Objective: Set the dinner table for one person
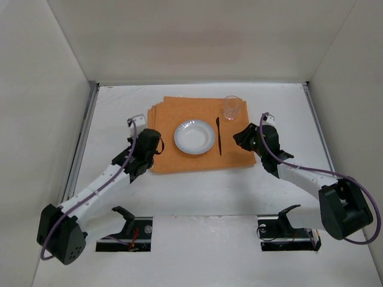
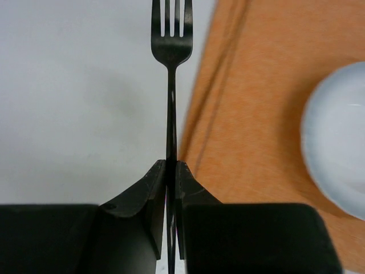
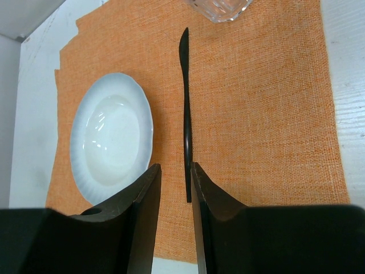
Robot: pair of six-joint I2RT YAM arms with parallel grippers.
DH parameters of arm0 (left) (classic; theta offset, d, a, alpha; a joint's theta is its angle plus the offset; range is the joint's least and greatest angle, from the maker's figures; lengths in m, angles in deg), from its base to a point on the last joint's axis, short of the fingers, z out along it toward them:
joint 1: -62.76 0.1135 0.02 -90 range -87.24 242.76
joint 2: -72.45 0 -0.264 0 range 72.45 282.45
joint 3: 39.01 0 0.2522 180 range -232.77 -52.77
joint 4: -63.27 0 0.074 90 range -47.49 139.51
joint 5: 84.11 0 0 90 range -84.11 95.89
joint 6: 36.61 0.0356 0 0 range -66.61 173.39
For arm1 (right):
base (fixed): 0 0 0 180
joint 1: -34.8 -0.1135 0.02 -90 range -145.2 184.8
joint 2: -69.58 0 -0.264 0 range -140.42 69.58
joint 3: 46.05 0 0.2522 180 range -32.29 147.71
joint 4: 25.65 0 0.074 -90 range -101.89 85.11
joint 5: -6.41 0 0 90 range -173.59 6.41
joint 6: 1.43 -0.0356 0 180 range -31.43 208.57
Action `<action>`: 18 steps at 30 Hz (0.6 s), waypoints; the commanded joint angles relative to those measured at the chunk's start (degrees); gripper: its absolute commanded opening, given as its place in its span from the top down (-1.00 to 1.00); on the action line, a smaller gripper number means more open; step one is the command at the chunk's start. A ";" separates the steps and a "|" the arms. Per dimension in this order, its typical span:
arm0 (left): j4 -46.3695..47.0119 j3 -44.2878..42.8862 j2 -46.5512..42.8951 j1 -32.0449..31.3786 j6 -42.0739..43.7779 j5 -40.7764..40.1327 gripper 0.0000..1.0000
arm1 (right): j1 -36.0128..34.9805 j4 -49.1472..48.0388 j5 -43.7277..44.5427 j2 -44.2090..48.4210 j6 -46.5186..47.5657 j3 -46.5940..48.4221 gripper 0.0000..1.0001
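Pinching a fork (image 2: pixel 170 51), left claw (image 2: pixel 170 166) — only its wrist view shows it.

Handle end of fork (image 2: pixel 171 85) out of sight between left fingers (image 2: pixel 145 197); glass (image 3: pixel 219 7) mostly beyond top edge.

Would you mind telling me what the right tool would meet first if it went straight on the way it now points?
Most likely the black knife lying on the orange mat: its handle end sits just ahead, in line with the gap of the open right tool. Its height above the knife is unclear.
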 commanded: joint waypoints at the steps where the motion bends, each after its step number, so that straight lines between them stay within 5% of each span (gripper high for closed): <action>1: 5.13 -7.37 6.62 -4.55 11.73 -1.52 0.94 | -0.44 -3.15 -0.04 0.55 -0.25 0.10 0.33; 9: 14.02 -18.09 25.60 -5.80 23.69 4.36 0.89 | -0.35 -3.85 0.40 0.54 -0.25 -0.25 0.34; 18: 14.37 -24.34 38.10 -4.12 25.99 3.93 0.89 | -0.26 -4.03 0.49 0.28 -0.25 -0.34 0.30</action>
